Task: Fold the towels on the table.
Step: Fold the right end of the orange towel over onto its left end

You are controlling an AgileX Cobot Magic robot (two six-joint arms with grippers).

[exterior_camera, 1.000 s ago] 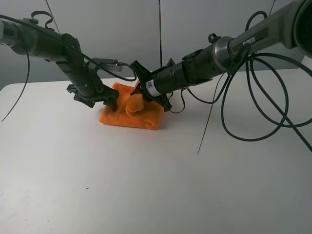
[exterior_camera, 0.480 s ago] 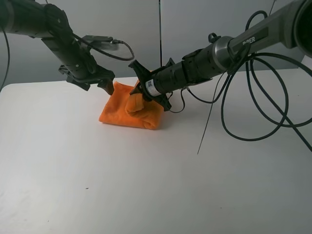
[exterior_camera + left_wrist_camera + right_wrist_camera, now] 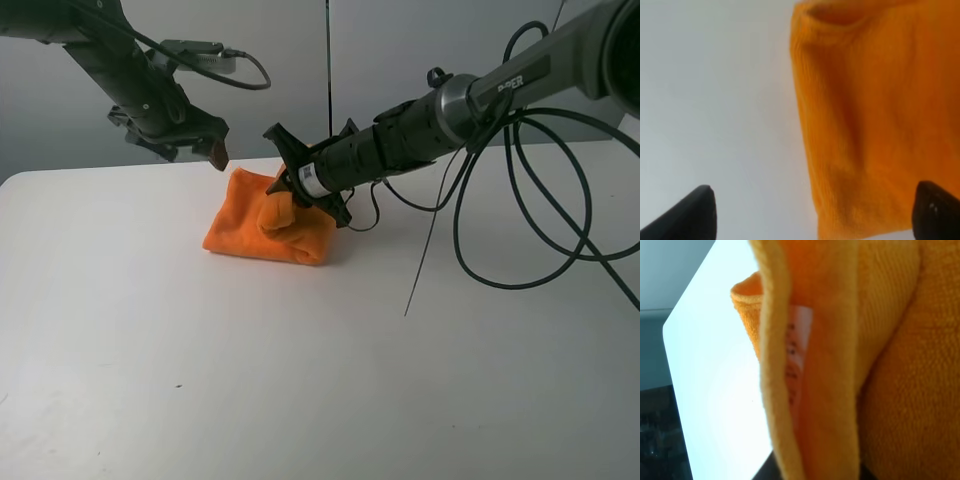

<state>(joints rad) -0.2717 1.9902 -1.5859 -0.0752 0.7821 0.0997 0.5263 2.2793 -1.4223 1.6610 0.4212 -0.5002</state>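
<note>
The orange towel (image 3: pixel 250 235) lies folded in a thick bundle on the white table (image 3: pixel 300 380), towards the back. My right gripper (image 3: pixel 281 190) is shut on a raised flap of it at the bundle's top. In the right wrist view the towel (image 3: pixel 880 365) fills the middle and right of the frame, and its white label (image 3: pixel 797 357) shows inside the pinched fold. My left gripper (image 3: pixel 192 150) hangs open in the air, up and to the left of the bundle, holding nothing. In the left wrist view its two dark fingertips (image 3: pixel 695 212) stand wide apart above the towel (image 3: pixel 875 115).
Black cables (image 3: pixel 520 210) loop down from the right arm onto the table at the right. A thin dark cord (image 3: pixel 430 250) hangs to the table beside them. A grey wall (image 3: pixel 420 50) runs along the table's far edge.
My left gripper has lifted off the towel's left side and moved almost straight up, staying open. The right gripper and the towel flap it holds have not moved.
</note>
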